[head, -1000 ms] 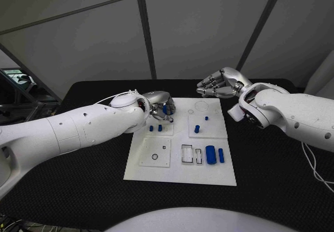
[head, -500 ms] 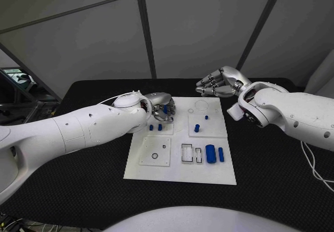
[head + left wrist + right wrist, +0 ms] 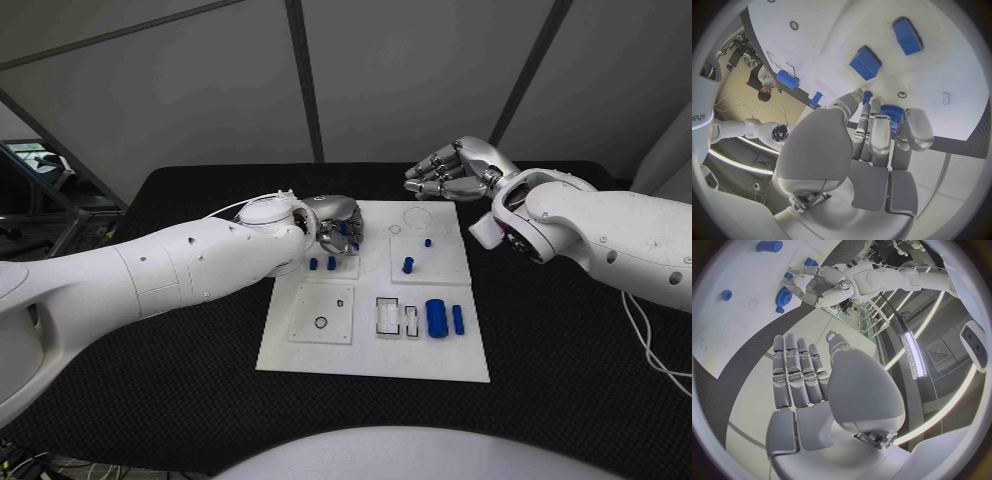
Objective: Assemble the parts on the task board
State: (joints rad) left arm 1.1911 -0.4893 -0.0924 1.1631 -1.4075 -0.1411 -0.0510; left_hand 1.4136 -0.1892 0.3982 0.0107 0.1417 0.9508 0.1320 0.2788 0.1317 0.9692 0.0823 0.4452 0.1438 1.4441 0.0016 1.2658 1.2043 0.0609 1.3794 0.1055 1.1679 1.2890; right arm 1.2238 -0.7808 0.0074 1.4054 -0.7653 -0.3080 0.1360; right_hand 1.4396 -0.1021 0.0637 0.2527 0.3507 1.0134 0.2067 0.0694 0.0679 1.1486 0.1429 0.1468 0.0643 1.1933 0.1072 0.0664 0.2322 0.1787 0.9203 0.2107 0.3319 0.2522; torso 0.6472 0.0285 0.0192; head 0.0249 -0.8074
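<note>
Left hand (image 3: 335, 222) is over the top-left corner of the white task board (image 3: 375, 360), fingers curled around a small blue gear (image 3: 892, 111) held just above the board surface. Right hand (image 3: 459, 170) hovers off the board past its far right corner, holding nothing, fingers straight and side by side in the wrist view. Two blue blocks (image 3: 320, 265) sit just beside the left hand; a blue cylinder (image 3: 437, 319) lies near the board's right edge.
</note>
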